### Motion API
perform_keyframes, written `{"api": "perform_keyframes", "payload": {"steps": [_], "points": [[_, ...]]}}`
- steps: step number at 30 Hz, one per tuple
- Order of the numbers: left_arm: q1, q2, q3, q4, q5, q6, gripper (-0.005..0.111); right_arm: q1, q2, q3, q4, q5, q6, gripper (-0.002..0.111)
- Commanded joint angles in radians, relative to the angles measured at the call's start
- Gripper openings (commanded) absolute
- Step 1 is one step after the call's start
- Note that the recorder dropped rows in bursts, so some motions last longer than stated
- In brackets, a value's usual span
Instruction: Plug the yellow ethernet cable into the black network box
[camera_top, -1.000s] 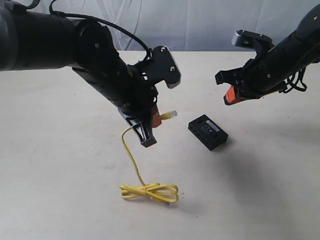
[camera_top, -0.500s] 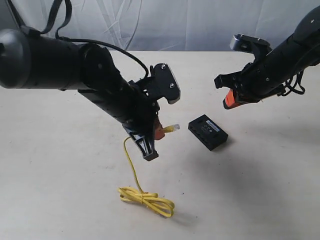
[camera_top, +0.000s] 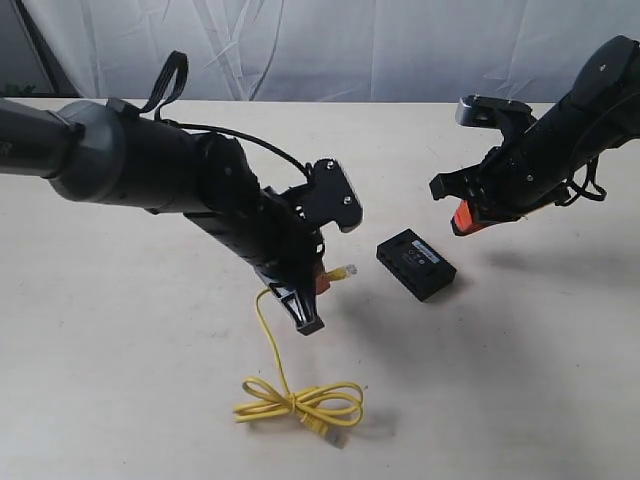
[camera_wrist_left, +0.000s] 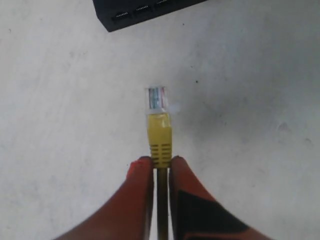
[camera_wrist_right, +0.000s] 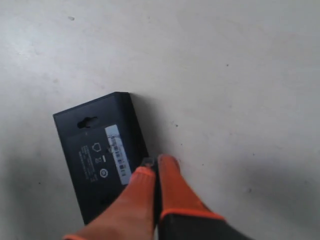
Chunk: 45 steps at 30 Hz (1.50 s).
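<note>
Since a second ago the left arm has swung lower and its left hand (camera_top: 312, 295) has carried the cable's plug down toward the tabletop (camera_top: 120, 350), while the knotted loops on the surface have shifted a little. The right hand (camera_top: 465, 215) has barely changed place.

In the left wrist view the two orange fingertips (camera_wrist_left: 142, 167) of the left hand are pinched on the yellow ethernet cable (camera_wrist_left: 159, 135) just behind its yellow boot. The clear plug (camera_wrist_left: 156, 97) sticks out ahead of them, pointing toward the black network box (camera_wrist_left: 145, 7). Plug and box are still apart, with bare tabletop between them. Small port openings show along the box's near edge in that view (only a corner of the box is in frame).

In the exterior view the cable hangs from the left hand in a single strand down to the tabletop, where its middle lies in loose knotted loops (camera_top: 297, 402) with the free end beside them. The black network box lies flat on the tabletop between the two hands, white label strip (camera_wrist_right: 119, 155) facing up.

The right hand hovers above the box, off the surface. Its orange fingers (camera_wrist_right: 172, 185) are closed together on nothing, their tips over the box's edge in the right wrist view.
</note>
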Motion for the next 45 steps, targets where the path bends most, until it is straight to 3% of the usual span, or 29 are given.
{"api": "perform_keyframes", "payload": {"steps": [1, 11, 24, 27, 33, 45], "points": [[-0.001, 0.018, -0.003, -0.099, -0.040, 0.063, 0.000, -0.004, 0.000, 0.004, -0.005, -0.004, -0.002, -0.001], [-0.008, 0.071, -0.070, -0.153, -0.003, 0.075, 0.000, -0.004, 0.000, 0.004, 0.011, -0.011, -0.002, -0.001], [-0.023, 0.075, -0.080, -0.146, -0.059, 0.033, 0.000, -0.004, 0.000, 0.004, 0.060, -0.038, -0.002, -0.001], [-0.023, 0.085, -0.118, -0.069, -0.034, -0.071, 0.000, -0.004, 0.000, 0.004, 0.060, -0.038, -0.002, -0.001], [-0.023, 0.134, -0.242, 0.221, 0.111, -0.303, 0.000, -0.006, 0.000, 0.004, 0.054, -0.019, 0.001, -0.001], [-0.023, 0.168, -0.249, 0.194, 0.138, -0.303, 0.000, -0.004, 0.067, 0.004, 0.014, 0.053, 0.027, -0.001]]}}
